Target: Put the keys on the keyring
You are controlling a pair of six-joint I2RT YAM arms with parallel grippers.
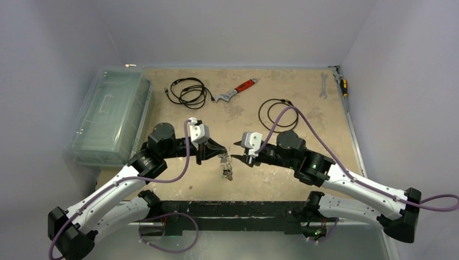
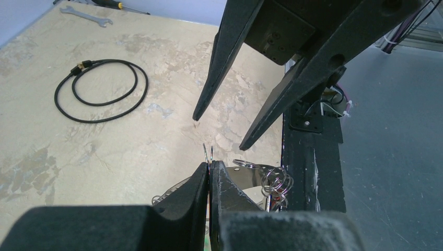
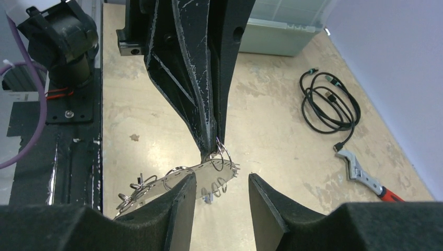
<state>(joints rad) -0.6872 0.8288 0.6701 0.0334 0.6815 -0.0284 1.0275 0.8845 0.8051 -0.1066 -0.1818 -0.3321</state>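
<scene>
**A:** where's the keyring [image 2: 208, 152] at?
**B:** left gripper [image 2: 209, 166] pinched tight on its wire, near the middle of the bench's [image 1: 260, 184] near edge, keys [image 3: 215, 188] dangling under it
**A:** right gripper [image 3: 222, 177]?
**B:** jaws apart, just beside the bunch

Top external: fixed, high and behind the arm bases, tilted down and forward. Far view, takes in the whole counter [image 1: 292, 81], both arms and the side walls.

Left wrist: on the left arm, very close, low. Looks along its own jaws at the bottom edge toward the counter's right side. Right jaws at top, cable coil [image 2: 102, 91] and spanner [image 2: 86, 15] beyond.

Right wrist: the mirror of that, facing left. Own jaws at the bottom, left jaws coming down from the top, clear bin [image 3: 284, 36], cable bundle [image 3: 329, 104] and red-handled wrench [image 3: 371, 180] behind.

Shared: all three see the near-middle patch between the jaws, with the keyring [image 3: 221, 151]. The wrist views see it from opposite ends. The top view also shows every landmark above.
</scene>
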